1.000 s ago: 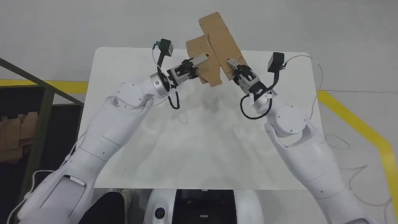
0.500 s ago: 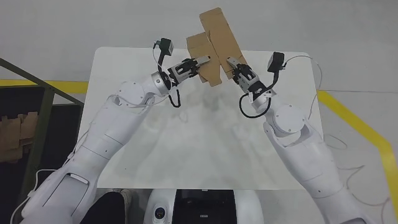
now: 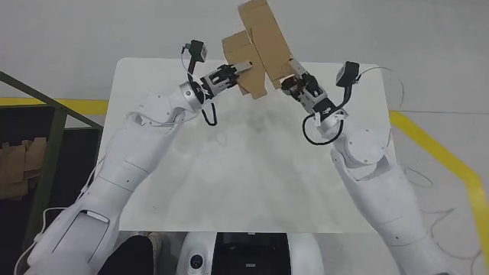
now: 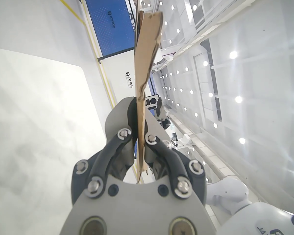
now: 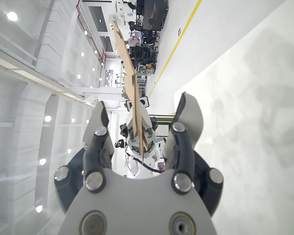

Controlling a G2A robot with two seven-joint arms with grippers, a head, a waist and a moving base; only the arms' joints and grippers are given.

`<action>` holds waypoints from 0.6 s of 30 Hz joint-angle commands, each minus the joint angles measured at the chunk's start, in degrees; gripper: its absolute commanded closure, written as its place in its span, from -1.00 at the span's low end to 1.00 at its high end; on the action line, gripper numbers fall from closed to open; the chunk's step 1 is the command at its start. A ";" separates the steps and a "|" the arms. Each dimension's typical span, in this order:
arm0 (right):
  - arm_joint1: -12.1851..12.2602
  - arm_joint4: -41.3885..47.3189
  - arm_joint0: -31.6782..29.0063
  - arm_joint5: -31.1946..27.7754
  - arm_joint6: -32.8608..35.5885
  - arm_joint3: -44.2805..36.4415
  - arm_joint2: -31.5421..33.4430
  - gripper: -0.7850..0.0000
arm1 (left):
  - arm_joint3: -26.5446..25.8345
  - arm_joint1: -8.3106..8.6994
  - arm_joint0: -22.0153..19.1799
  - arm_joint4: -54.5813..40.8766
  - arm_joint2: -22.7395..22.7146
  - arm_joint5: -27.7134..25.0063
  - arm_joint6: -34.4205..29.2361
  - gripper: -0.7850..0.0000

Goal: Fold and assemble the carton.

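Left end effector (image 4: 139, 121) and right end effector (image 5: 143, 103) meet above the far edge of the white bench (image 3: 229, 176), with the flat brown carton (image 3: 260, 42) raised between them. The carton is lifted off the bench, and its long panels reach past the bench's far edge. Against half a second earlier, it sits slightly farther away and a little more to the left. Both wrists have edged toward the far side with it.

Both arms stretch forward from the near side, elbows out. The left forearm angles far and right, and the right forearm angles far and left, so the two converge on the carton's near end.

The left end effector is clamped on the carton's left panel, with a finger pressed against each face of the cardboard. The right end effector is spread wide at the carton's right near edge. In the right wrist view the cardboard runs edge-on through the gap and appears to touch neither finger.
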 commanded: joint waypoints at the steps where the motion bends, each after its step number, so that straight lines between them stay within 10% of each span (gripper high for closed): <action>1: 0.21 0.41 -0.52 -1.39 2.22 0.15 1.37 -1.00 | 0.36 0.07 -0.24 -0.61 -0.55 0.71 -1.72 1.00; 18: 2.13 -0.19 2.69 -11.12 28.08 13.70 9.10 -1.00 | 4.28 1.98 -3.28 -2.35 -3.36 8.46 -33.87 1.00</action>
